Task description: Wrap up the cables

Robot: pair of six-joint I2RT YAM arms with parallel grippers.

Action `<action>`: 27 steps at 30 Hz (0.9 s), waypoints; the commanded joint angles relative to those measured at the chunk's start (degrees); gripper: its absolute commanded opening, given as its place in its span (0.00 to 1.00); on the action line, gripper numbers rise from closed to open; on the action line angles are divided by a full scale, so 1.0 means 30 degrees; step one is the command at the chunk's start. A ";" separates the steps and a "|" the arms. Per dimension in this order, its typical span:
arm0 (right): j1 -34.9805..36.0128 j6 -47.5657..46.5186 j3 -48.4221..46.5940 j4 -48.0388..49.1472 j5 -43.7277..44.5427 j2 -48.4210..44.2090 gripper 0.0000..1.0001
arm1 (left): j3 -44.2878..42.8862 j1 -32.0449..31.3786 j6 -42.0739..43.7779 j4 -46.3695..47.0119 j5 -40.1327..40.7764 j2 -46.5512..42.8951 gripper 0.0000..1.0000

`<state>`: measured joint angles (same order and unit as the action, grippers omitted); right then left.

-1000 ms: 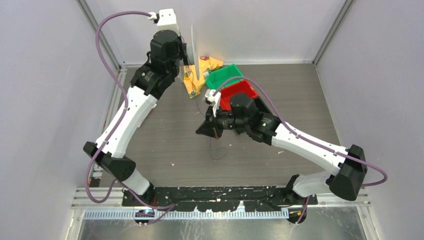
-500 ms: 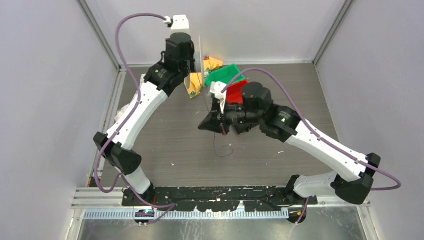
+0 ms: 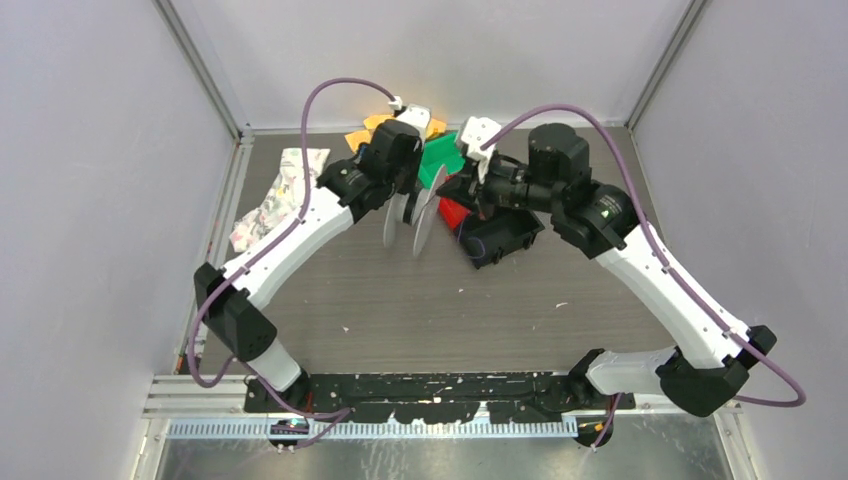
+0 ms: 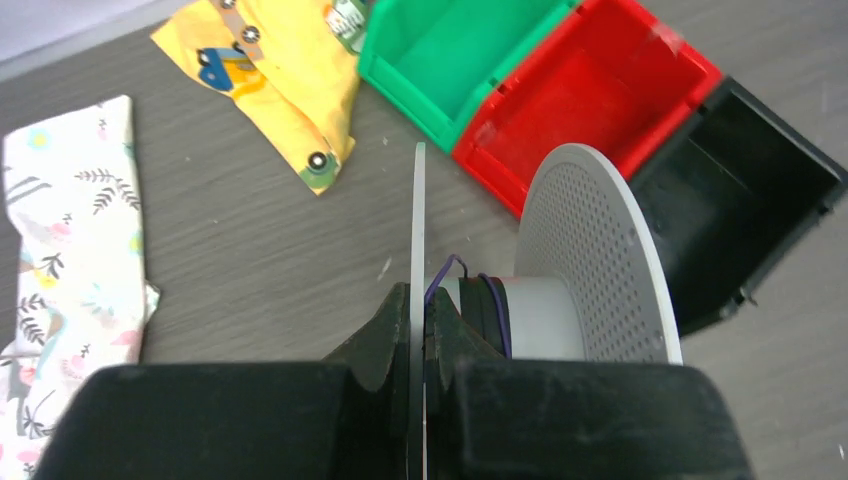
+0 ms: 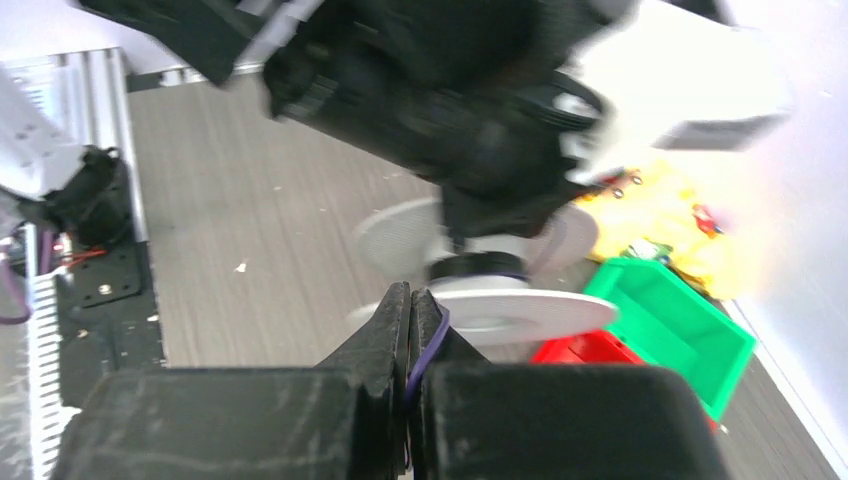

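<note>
Left gripper (image 4: 416, 312) clamped tight, right gripper (image 5: 410, 312) clamped tight

A green bin (image 4: 450, 50), a red bin (image 4: 590, 100) and a black bin (image 4: 750, 170) stood touching in a row near the far edge. A yellow cloth (image 4: 280, 80) lay beside the green one, and a flowered cloth (image 4: 70, 220) lay by the left edge.

Pale grey walls (image 3: 90, 200), dark wood-grain table (image 3: 400, 310), aluminium corner posts (image 3: 199, 65)
</note>
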<state>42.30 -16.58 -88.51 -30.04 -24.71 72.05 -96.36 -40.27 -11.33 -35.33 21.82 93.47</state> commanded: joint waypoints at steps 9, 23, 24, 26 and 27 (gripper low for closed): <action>-0.4639 0.0526 0.0577 0.1752 -0.1829 0.0233 0.00 | 0.0301 0.0119 0.1888 -0.3348 -1.0367 -0.4341 0.01; -0.6126 0.3681 0.5191 0.5060 -0.2219 0.0108 0.18 | -0.2597 0.1220 0.2024 -0.3362 -1.5849 -0.6809 0.01; -0.6121 0.4080 0.5572 0.5473 -0.2402 0.0048 0.21 | -0.2613 0.1370 0.1731 -0.2951 -1.6070 -0.6859 0.01; -0.6105 0.4909 0.6297 0.6400 -0.2949 -0.0089 0.25 | -0.2760 0.1518 0.1227 -0.2224 -1.6176 -0.6829 0.00; -0.6103 0.5376 0.6732 0.6955 -0.3068 -0.0178 0.28 | -0.2911 0.1554 0.1075 -0.2058 -1.6232 -0.6762 0.01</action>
<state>23.99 -6.87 -71.22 -17.91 -30.89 73.54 -102.13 -36.56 -4.32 -49.52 -21.98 73.93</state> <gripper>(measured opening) 0.240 0.036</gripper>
